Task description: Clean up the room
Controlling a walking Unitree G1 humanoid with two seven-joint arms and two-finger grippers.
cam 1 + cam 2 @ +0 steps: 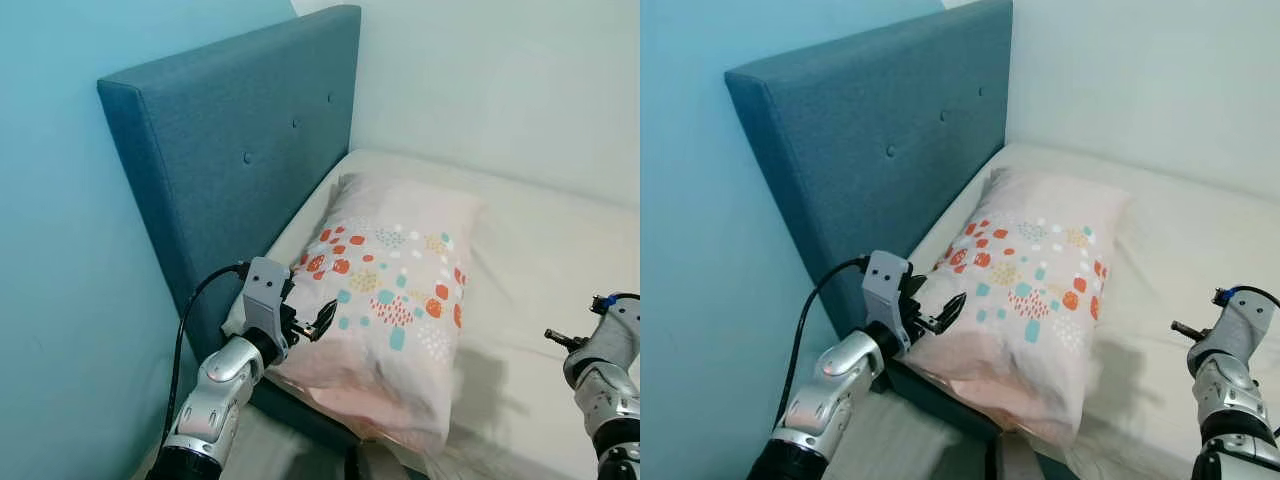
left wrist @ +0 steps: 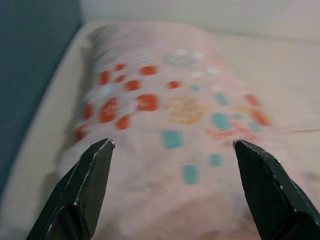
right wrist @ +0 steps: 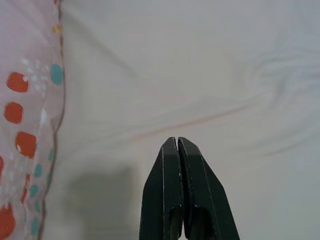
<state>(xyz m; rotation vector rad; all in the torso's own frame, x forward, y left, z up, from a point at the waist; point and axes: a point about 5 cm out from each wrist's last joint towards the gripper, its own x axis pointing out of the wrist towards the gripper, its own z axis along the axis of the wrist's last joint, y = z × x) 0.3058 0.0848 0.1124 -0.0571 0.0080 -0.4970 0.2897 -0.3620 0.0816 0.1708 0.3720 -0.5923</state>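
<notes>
One pillow (image 1: pixel 395 300) lies ahead of my wide-open left gripper (image 2: pixel 172 145), ungrasped, while my right gripper (image 3: pixel 178 145), fingers together, holds nothing above the sheet (image 3: pixel 200 75); I judge tidying barely begun.

The pillow (image 2: pixel 170 125) looks blurred in the left wrist view; the bed (image 1: pixel 560 250) runs off at 3 o'clock.

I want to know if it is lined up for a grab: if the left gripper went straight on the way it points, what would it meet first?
Probably the pillow: the open left gripper points at its near end.
</notes>
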